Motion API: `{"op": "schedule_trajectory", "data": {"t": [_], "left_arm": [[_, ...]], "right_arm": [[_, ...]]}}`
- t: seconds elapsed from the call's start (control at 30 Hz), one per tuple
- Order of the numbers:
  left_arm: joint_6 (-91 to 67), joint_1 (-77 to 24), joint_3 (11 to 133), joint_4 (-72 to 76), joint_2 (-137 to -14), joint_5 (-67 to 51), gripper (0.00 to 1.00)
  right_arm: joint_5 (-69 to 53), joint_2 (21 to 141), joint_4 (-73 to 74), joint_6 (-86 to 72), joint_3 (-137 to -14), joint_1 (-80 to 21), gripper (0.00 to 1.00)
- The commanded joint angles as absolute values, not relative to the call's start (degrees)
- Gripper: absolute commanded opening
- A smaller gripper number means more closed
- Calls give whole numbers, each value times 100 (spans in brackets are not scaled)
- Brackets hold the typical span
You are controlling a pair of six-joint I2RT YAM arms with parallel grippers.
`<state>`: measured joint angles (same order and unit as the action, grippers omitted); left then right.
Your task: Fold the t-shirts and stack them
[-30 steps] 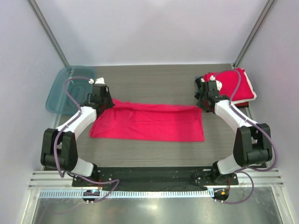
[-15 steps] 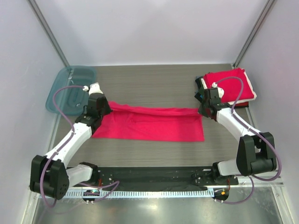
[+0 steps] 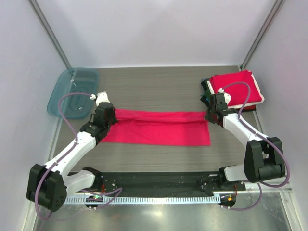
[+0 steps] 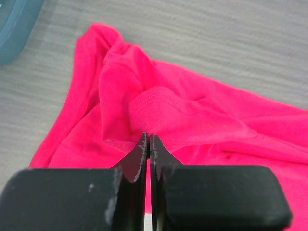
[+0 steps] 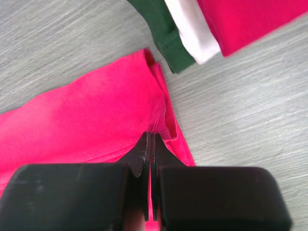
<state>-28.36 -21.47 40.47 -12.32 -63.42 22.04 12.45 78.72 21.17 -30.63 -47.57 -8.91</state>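
Crimson t-shirt in both end effectors' grip

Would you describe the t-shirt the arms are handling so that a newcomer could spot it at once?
On the grey table, look at the middle, between the teal tray at far left and the folded stack at far right. The crimson t-shirt lies as a long band, pinched at its ends by the left gripper and right gripper. Unlike the stacked shirts, it lies spread out alone.

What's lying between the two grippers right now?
The red shirt, spanning from the left gripper to the right gripper, both shut on it. The top view shows it.
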Motion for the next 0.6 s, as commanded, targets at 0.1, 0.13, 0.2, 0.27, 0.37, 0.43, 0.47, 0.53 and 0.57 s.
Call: {"op": "schedule_trajectory", "data": {"t": [0.1,0.13,0.2,0.27,0.37,0.43,0.47,0.53,0.57], "left_arm": [[-3050,-2250,3885,-1721,-5898,2628,0],[-3067,-2259,3876,-1818,-5863,2628,0],[-3128,-2294,3815,-1950,-5766,2611,0],[-3190,-2346,3666,-1986,-5678,2575,0],[-3436,-2373,3367,-1951,-5450,2514,1],[-3524,-2390,3209,-1960,-5196,2382,6],[-3559,-2391,3147,-1960,-5116,2382,13],[-3656,-2391,3042,-2012,-4984,2312,43],[-3691,-2391,2998,-2039,-4835,2303,47]], "right_arm": [[1564,7620,1969,-3287,-4579,-914,1],[1564,7620,1969,-3313,-4527,-914,1],[1565,7594,1969,-3357,-4413,-914,1],[1486,7550,1873,-3436,-4316,-914,1],[1441,7550,1776,-3533,-4201,-914,3],[1398,7550,1706,-3551,-4140,-914,17],[1406,7550,1696,-3568,-4140,-905,18],[1354,7506,1653,-3560,-4113,-914,50],[1345,7462,1591,-3568,-4105,-914,51]]}}
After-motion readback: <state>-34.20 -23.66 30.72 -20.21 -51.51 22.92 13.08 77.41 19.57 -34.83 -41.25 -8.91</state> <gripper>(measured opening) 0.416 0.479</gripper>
